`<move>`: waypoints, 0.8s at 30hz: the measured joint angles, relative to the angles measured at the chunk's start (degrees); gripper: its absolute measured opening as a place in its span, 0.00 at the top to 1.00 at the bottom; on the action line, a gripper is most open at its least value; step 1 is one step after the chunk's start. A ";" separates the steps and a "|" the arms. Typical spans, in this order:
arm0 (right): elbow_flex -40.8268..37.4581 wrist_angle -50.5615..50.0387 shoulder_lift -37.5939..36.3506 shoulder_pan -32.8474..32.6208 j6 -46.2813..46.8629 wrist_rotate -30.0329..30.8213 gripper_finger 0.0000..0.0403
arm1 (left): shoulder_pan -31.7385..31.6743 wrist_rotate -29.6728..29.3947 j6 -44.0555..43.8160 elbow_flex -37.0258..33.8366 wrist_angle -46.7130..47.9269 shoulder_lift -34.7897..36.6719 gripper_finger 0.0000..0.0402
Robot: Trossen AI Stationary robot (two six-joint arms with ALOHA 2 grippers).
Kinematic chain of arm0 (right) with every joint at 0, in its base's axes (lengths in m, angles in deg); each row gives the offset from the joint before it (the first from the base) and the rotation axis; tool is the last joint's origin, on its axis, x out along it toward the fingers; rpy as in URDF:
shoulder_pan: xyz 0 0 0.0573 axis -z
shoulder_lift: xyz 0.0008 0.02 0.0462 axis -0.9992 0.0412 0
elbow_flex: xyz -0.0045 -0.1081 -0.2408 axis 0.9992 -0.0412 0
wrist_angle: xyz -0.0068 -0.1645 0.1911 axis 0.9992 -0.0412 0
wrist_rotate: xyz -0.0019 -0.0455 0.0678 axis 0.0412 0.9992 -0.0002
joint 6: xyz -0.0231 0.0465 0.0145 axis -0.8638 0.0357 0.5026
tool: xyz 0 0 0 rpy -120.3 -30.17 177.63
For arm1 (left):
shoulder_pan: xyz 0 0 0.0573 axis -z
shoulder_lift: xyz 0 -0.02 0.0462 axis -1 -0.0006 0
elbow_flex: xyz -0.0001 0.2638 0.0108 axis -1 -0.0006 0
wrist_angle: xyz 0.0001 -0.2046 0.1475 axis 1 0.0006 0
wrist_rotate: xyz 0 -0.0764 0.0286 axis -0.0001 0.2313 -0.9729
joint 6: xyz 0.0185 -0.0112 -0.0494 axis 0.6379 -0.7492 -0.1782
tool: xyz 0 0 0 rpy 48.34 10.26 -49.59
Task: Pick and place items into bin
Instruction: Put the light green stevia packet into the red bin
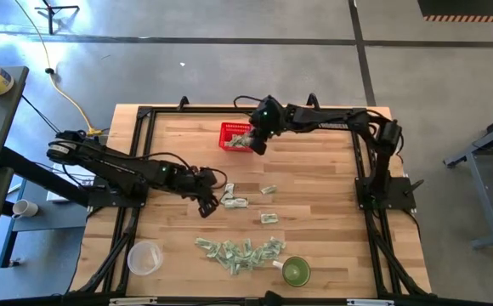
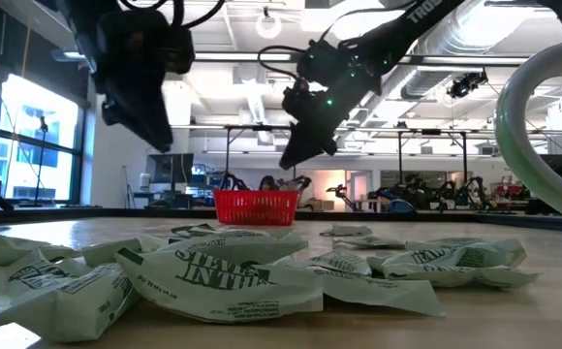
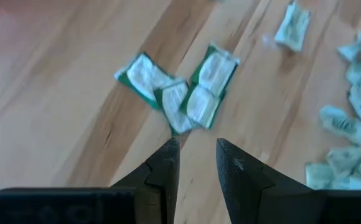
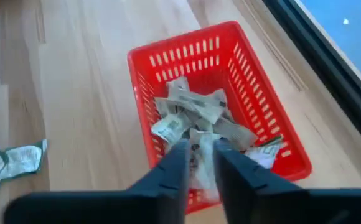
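The red basket (image 1: 236, 136) (image 2: 255, 206) (image 4: 243, 81) stands near the table's far edge, with several crumpled green-and-white pieces (image 4: 193, 109) in it. My right gripper (image 1: 258, 143) (image 2: 293, 157) (image 4: 199, 155) hovers above the basket's near side, slightly open. My left gripper (image 1: 209, 205) (image 3: 196, 149) is open at mid-table, pointing at a small cluster of pieces (image 1: 234, 201) (image 3: 183, 93) just ahead of its tips, without touching them. More pieces (image 1: 240, 252) lie heaped near the table's near edge. My right gripper has its two fingers parted over a pale crumpled piece (image 4: 200, 168), coming from above and slanting down over the basket. The piece lies in the basket, among the other pieces. Whether the gripper has hold of any part of the piece, and which, cannot be told.
Single pieces lie at mid-table (image 1: 269, 190) (image 1: 269, 218). A clear plastic cup (image 1: 144, 257) stands near the near left corner and a round green cup (image 1: 296, 272) (image 2: 552, 126) beside the heap. Black frame rails (image 1: 136, 170) run along the table's sides.
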 joint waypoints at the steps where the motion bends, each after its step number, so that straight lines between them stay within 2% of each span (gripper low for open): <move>1: -0.02 0.80 0.29 -0.08 0.40 0.20 0.79 | 0.00 -0.35 0.01 0.00 -1.23 0.05 0.66; 7: -0.02 1.48 -0.46 -1.97 2.61 2.98 0.55 | 0.00 -1.66 0.04 0.08 -2.48 0.08 0.66; 11: 0.00 -3.10 -4.20 -4.41 1.04 2.92 0.46 | 0.00 -1.74 0.04 0.08 -1.08 -0.70 0.66; 14: 0.00 -9.13 -7.31 -7.53 -0.82 4.71 0.43 | -0.43 -1.04 -4.17 -0.01 -0.55 -2.38 0.66; 16: 0.04 -15.35 -9.39 -9.78 -2.26 5.27 0.43 | -2.03 2.19 -7.36 0.03 -3.31 -4.51 0.66; 20: -2.13 -27.89 -10.75 -15.09 -8.80 4.73 0.42 | -4.86 8.98 -6.57 0.04 -8.92 -8.91 0.66; 24: -8.50 -26.20 -10.08 -20.26 -11.37 6.28 0.42 | -5.62 12.89 -6.12 0.01 -11.17 -10.54 0.66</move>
